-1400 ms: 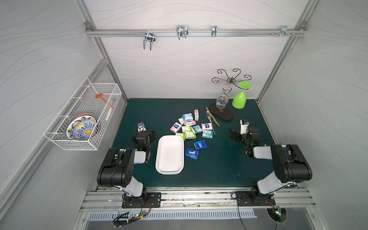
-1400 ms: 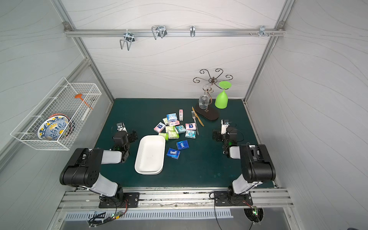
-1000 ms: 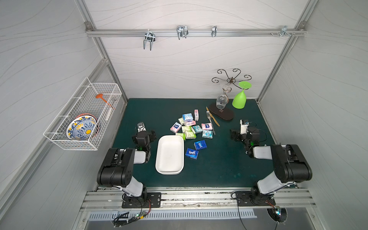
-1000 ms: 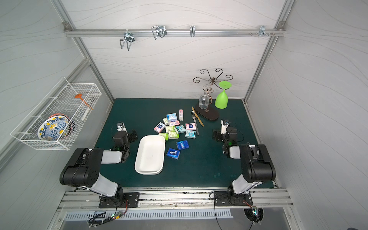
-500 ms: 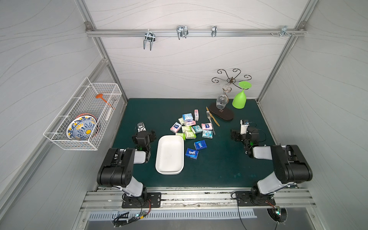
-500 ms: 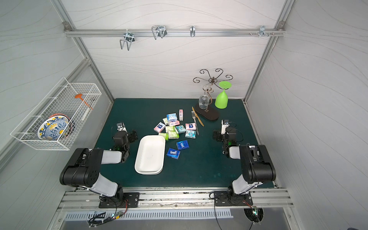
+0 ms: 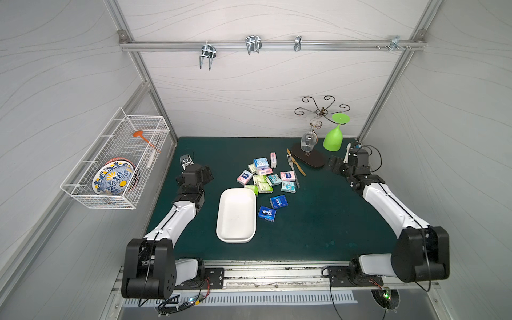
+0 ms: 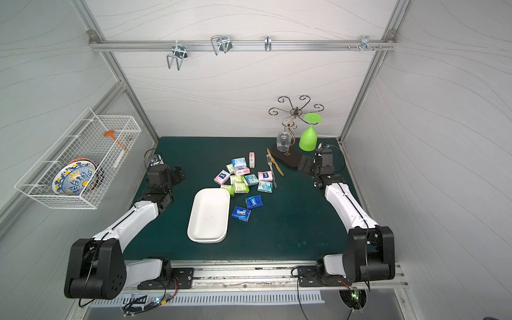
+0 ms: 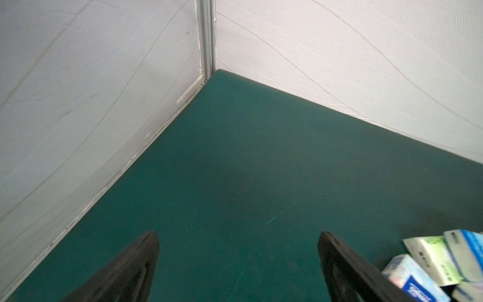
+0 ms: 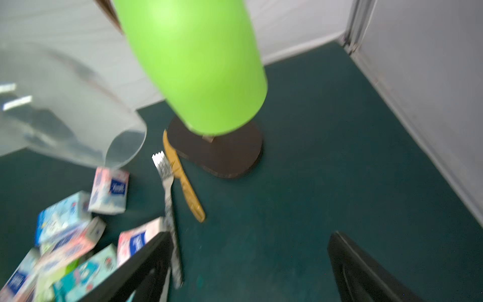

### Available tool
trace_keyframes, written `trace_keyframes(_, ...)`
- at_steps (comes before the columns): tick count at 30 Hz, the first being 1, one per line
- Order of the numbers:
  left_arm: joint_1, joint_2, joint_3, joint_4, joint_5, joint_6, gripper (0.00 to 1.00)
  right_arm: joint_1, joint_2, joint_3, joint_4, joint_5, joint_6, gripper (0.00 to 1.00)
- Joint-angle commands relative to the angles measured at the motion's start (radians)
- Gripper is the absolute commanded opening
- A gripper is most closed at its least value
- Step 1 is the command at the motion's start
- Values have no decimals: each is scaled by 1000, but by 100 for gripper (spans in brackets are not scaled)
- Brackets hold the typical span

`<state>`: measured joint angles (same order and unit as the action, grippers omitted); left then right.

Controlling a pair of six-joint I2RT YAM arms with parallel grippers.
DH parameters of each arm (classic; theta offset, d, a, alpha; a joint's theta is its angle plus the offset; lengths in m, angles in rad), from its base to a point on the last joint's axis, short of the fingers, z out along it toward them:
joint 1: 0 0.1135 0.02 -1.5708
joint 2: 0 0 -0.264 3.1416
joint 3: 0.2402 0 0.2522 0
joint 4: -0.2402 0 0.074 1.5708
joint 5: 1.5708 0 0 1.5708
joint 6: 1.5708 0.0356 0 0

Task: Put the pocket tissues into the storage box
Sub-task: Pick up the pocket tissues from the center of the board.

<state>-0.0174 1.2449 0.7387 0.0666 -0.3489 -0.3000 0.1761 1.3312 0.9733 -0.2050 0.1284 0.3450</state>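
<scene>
Left gripper (image 9: pixel 237 235) is spread wide and empty over bare table (image 9: pixel 261 157) by the left edge. Right gripper (image 10: pixel 252 235) is the same deal, open with nothing in it, up near the far right corner just beside the rack base (image 10: pixel 222 154) and green glass (image 10: pixel 198 65). The box (image 7: pixel 235 216) sits empty mid-table toward the front edge, with the packs (image 7: pixel 263 177) bunched just behind it. Likely trouble: the right arm swinging in clips the fork (image 10: pixel 167 183) or the rack, or the wide jaws snag two touching packs.
</scene>
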Motion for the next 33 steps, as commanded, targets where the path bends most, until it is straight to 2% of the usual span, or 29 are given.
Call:
trace_keyframes(1,-18,-19,39,-360,105,-190,98,113,-17,19,-245,-150,83,99)
trace_keyframes(6,-32,-85,10,-470,200,-297,98,343,-13,33,-354,-254,144,96)
trace_keyframes(9,-41,-104,4,-500,256,-311,98,499,26,48,-400,-259,236,93)
trace_keyframes(11,-46,-98,1,-505,289,-294,98,567,71,73,-446,-247,343,91)
trace_keyframes(15,-47,-50,14,-530,315,-260,98,619,160,102,-452,-273,557,88)
trace_keyframes(18,-47,-34,30,-536,324,-251,97,629,218,143,-431,-270,582,81)
trace_keyframes(20,-47,-40,35,-529,324,-242,97,640,268,194,-421,-277,464,80)
trace_keyframes(24,-49,-62,53,-563,317,-211,97,672,353,273,-433,-338,99,82)
trace_keyframes(29,-50,-68,85,-628,362,-185,98,690,390,286,-434,-426,-150,84)
trace_keyframes(31,-50,-73,90,-645,391,-192,98,721,418,309,-445,-422,-231,85)
trace_keyframes(33,-50,-80,91,-660,415,-199,98,764,455,346,-467,-363,-314,85)
